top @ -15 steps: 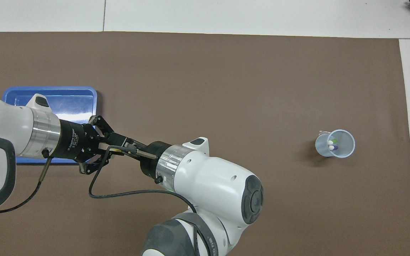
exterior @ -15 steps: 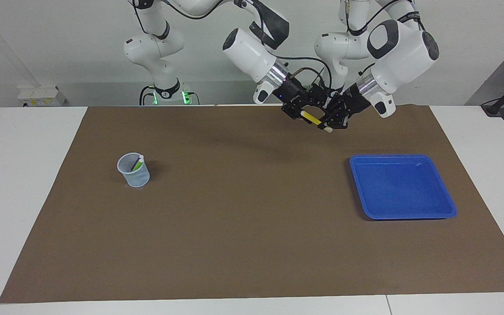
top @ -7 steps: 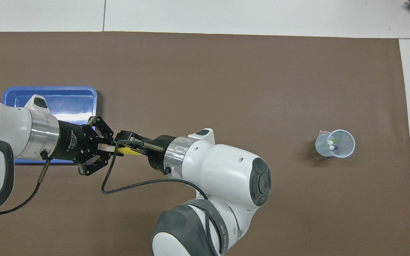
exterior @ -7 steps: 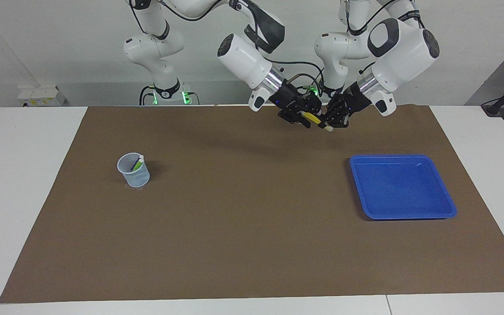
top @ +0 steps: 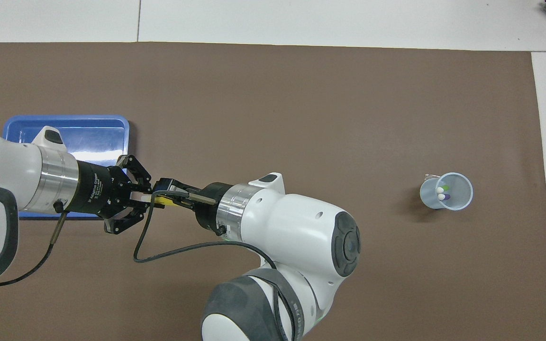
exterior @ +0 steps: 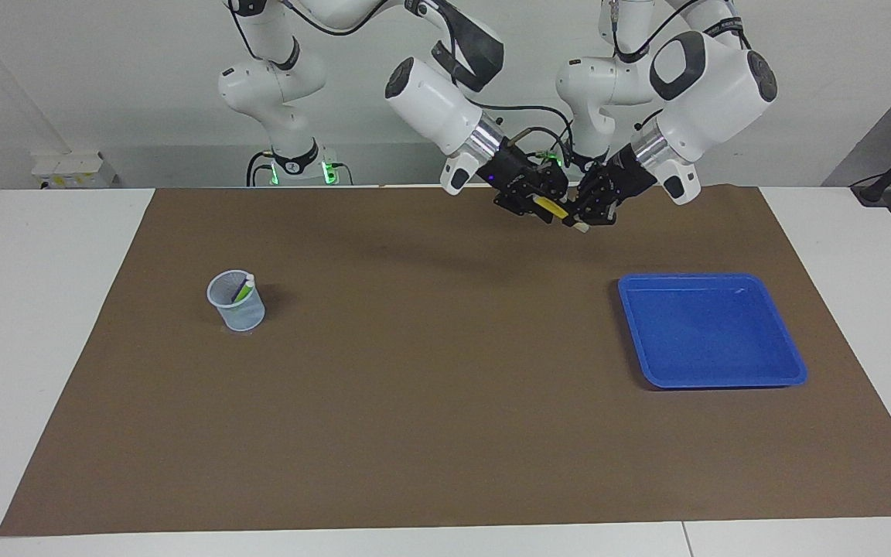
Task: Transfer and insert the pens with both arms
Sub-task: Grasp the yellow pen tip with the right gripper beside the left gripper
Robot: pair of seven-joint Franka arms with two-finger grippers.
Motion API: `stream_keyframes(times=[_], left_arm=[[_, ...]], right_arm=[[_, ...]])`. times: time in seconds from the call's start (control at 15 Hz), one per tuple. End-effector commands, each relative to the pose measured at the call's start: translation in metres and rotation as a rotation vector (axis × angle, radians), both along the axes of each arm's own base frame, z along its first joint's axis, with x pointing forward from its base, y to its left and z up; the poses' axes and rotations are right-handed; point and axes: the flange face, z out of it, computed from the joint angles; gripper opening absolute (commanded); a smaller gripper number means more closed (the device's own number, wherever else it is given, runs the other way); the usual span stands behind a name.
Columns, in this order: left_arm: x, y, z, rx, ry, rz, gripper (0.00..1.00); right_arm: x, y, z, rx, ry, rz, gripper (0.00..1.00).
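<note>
A yellow pen hangs in the air over the brown mat, beside the corner of the blue tray that lies nearest the robots. My left gripper is shut on its pale cap end. My right gripper is around the pen's yellow body, tip to tip with the left gripper. From overhead, the yellow pen shows as a short stretch between the left gripper and the right gripper. A green pen and a purple pen stand in the clear cup.
The blue tray lies toward the left arm's end of the table with nothing in it. The clear cup stands toward the right arm's end. The brown mat covers most of the table.
The right gripper has partly closed around the yellow pen. The right gripper has come down slightly. The cup and tray have not moved.
</note>
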Motion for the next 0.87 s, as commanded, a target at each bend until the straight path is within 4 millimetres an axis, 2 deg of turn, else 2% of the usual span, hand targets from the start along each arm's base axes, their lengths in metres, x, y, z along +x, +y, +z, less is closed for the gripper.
stream_keyframes(times=[0.0,0.13,0.33,0.67,0.8], left_arm=[[-0.0117,0.0014,0.0047,-0.016,0.005,0.015,0.00],[-0.0122,0.0015,0.0047,-0.015,0.005,0.015,0.00],[-0.0119,0.0021,0.0053,-0.016,0.004,0.016,0.00],[-0.0117,0.0036,0.0053,-0.016,0.006,0.019,0.00],[-0.0116,0.0042,0.0052,-0.016,0.007,0.019,0.00]], right_arm=[[-0.0065,-0.0049,0.0012,-0.017,-0.001,0.024,0.44],[-0.0091,-0.0063,-0.0005,-0.024,-0.001,0.027,0.43],[-0.0097,-0.0066,-0.0011,-0.026,-0.001,0.029,0.23],[-0.0113,-0.0066,-0.0033,-0.028,0.005,0.028,0.13],[-0.0106,-0.0073,-0.0033,-0.028,0.004,0.027,0.00]])
